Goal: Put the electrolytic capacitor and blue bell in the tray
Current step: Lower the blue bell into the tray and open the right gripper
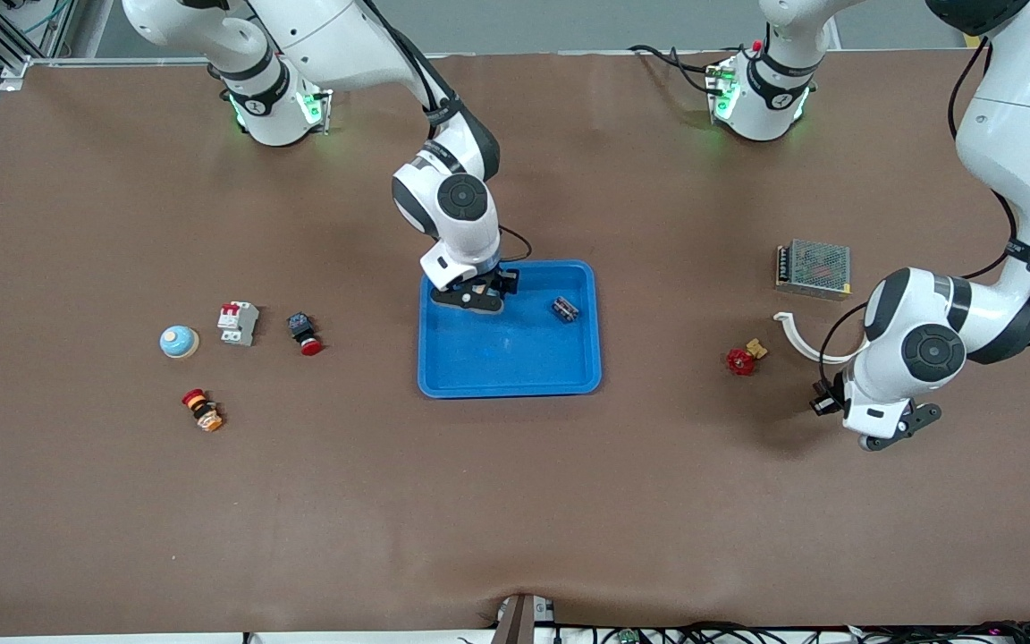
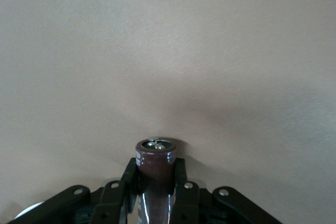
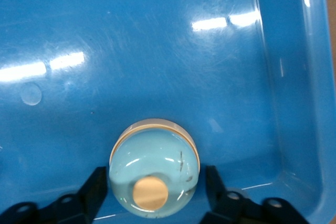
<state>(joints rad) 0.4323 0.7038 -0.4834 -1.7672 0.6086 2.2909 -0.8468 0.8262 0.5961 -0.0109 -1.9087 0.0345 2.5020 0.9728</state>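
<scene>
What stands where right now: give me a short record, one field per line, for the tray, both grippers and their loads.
tray: mid-table; holds the blue bell and a small dark part
right gripper: low in the tray, fingers open either side of the blue bell
left gripper: over bare table at the left arm's end, shut on the electrolytic capacitor
second bell: on the table toward the right arm's end

tray (image 3: 283,66): glossy plastic | capacitor (image 2: 156,174): shiny brown sleeve | table (image 1: 515,501): matt
</scene>
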